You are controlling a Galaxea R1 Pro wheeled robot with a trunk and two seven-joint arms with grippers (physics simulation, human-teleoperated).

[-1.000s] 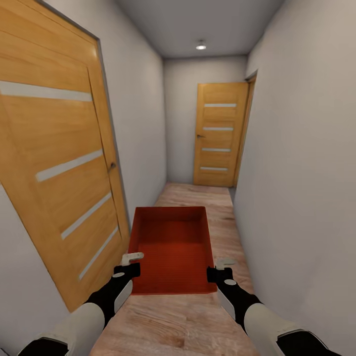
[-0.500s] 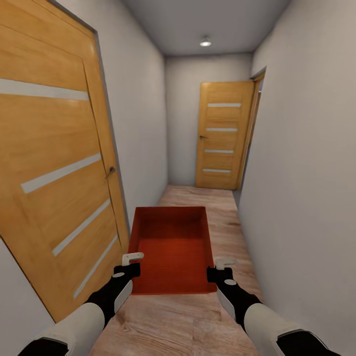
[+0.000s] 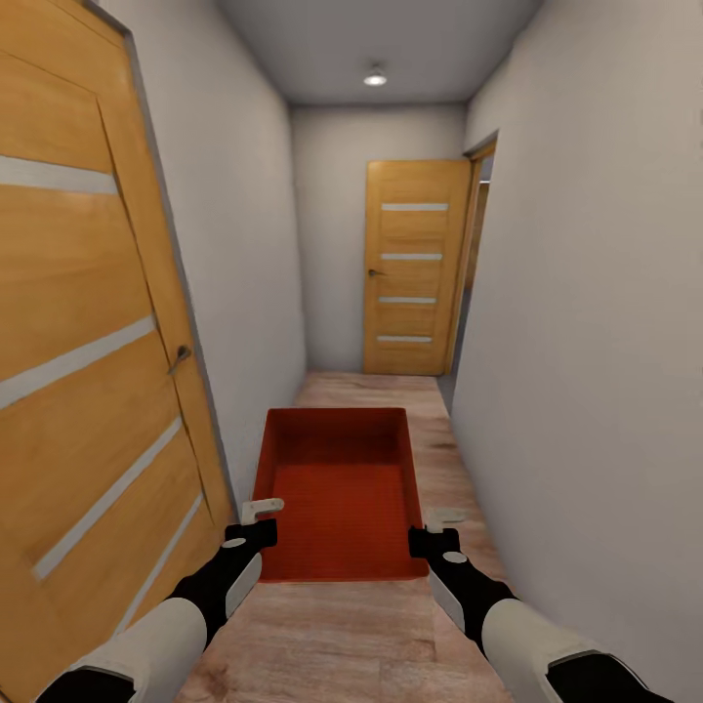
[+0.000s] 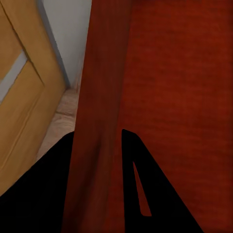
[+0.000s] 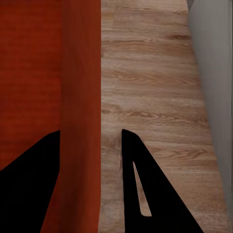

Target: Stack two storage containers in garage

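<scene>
Orange-red storage container (image 3: 337,493) carried level in corridor, left gripper (image 3: 256,519) and right gripper (image 3: 437,527) each clamped on a side wall; wooden door (image 3: 410,268) at 12 o'clock.

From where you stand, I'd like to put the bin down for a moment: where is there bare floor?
Bare wood-plank floor runs ahead of the container toward the far door. It is tight beside the left gripper, where the near door crowds in.

The orange-red rectangular storage container (image 3: 337,488) looks like matt plastic, its bottom finely ribbed. Light wood-plank floor (image 3: 332,635) shows grain; orange wooden panel doors (image 3: 410,268) appear smooth, walls (image 3: 586,322) matt white.
</scene>
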